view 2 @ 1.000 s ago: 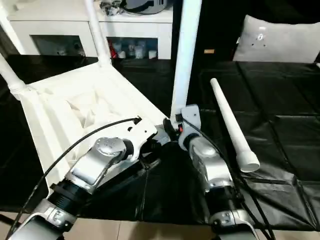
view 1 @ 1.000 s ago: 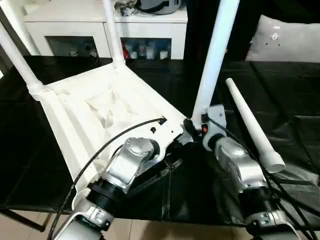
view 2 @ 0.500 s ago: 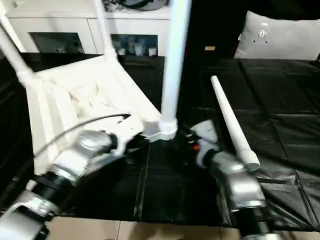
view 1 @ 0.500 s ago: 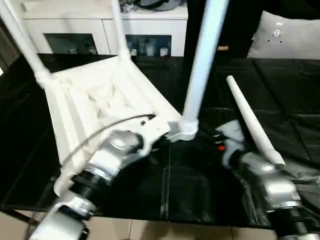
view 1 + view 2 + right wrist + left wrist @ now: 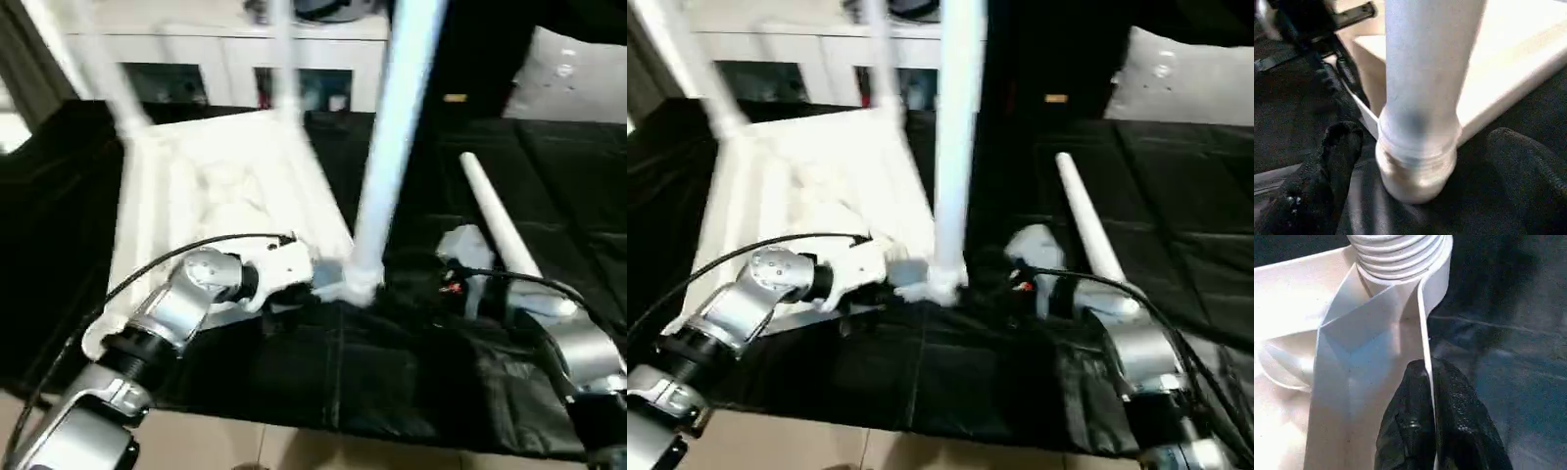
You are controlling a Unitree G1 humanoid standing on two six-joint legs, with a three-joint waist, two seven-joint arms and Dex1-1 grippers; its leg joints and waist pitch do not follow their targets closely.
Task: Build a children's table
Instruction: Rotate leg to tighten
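The left gripper [image 5: 1432,431] is clenched on the thin side wall of the white table top [image 5: 211,186], which lies upside down on the black mat [image 5: 411,382] with its ribbed underside up. Just ahead of those fingers a tall white leg [image 5: 392,147] stands upright in the ridged corner socket [image 5: 1398,254]. The right gripper [image 5: 1415,181] is released, its black fingers [image 5: 1334,161] spread wide either side of that leg's base, and a loose tapered leg [image 5: 1087,235] lies on the mat just beyond it.
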